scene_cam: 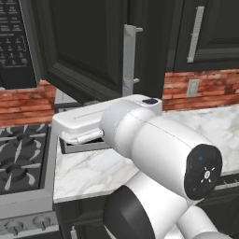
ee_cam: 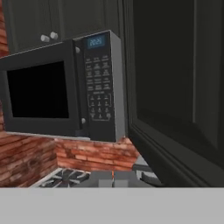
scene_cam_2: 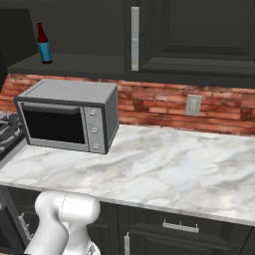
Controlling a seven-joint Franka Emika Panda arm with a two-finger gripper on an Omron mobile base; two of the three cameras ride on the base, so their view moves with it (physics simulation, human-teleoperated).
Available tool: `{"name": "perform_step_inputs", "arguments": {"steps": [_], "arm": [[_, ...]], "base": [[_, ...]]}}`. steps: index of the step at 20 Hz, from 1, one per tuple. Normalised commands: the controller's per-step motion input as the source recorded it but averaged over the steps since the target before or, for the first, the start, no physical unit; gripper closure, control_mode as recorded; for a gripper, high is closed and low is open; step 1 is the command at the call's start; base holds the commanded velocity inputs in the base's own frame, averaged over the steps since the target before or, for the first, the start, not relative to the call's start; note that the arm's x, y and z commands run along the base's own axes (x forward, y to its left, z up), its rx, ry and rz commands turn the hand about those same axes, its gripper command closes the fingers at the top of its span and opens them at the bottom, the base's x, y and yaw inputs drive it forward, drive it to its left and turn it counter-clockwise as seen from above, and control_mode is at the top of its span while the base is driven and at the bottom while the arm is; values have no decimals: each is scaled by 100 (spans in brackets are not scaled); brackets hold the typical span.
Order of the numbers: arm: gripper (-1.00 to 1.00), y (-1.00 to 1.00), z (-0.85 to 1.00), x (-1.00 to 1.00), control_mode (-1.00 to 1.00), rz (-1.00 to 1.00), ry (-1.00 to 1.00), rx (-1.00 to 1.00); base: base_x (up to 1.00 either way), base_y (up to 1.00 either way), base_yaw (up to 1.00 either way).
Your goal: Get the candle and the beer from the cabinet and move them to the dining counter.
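With the pincer closed on nothing and the beer (scene_cam_2: 44, 44) seen upright on the shelf of the open cabinet (scene_cam_2: 74, 64) above the toaster oven (scene_cam_2: 69, 117), the bottle could be toppled if approached with closed jaws

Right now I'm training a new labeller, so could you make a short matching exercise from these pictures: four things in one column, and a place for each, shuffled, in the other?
Things:
1. beer
2. toaster oven
3. microwave
4. wall outlet

Places:
A. on the brick backsplash
B. mounted above the stove, beside the open cabinet door
C. on the cabinet shelf
D. on the marble counter

Pairs: 1-C, 2-D, 3-B, 4-A
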Motion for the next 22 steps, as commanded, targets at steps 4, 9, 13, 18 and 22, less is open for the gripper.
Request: {"name": "perform_step_inputs", "arguments": {"steps": [4, 9, 13, 18, 22], "arm": [[-100, 0, 0, 0, -100, 0, 0, 0], [-100, 0, 0, -43, -100, 0, 0, 0], [-100, -9, 0, -100, -100, 1, 0, 0], [-100, -82, 0, -88, -100, 6, 0, 0], [-100, -100, 0, -6, -100, 35, -2, 5]], "base": [[0, 0, 0], [0, 0, 0], [0, 0, 0], [0, 0, 0], [0, 0, 0]]}}
